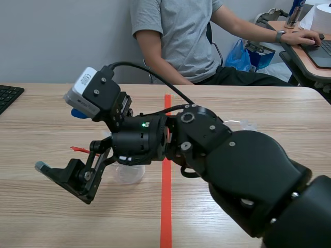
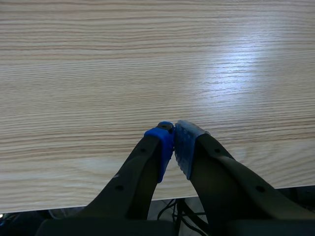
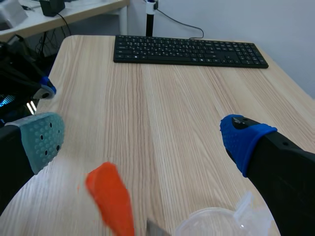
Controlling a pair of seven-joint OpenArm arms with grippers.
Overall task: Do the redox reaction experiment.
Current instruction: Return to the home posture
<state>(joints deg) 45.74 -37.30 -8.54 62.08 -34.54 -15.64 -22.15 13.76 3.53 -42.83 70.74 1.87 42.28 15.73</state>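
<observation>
My right arm comes in from the lower right and crosses past the middle of the table. Its gripper (image 1: 64, 165) is open, high over the left half. In the right wrist view the gripper (image 3: 142, 142) has the grey-green pad (image 3: 42, 140) and the blue pad (image 3: 243, 140) wide apart. A blurred orange-red thing (image 3: 110, 199) lies between the fingers, also seen as a small orange-red piece (image 1: 80, 150). A clear plastic beaker (image 1: 126, 173) stands under the wrist, its rim (image 3: 216, 223) close to the blue finger. My left gripper (image 2: 173, 135) is shut on nothing above bare wood near the table's edge.
A second clear beaker (image 1: 243, 124) shows behind the right arm. A black keyboard (image 3: 189, 49) lies at the table's far left end (image 1: 8, 95). A person in a grey shirt (image 1: 176, 36) sits across the table. An orange-red tape line (image 1: 166, 206) marks the middle.
</observation>
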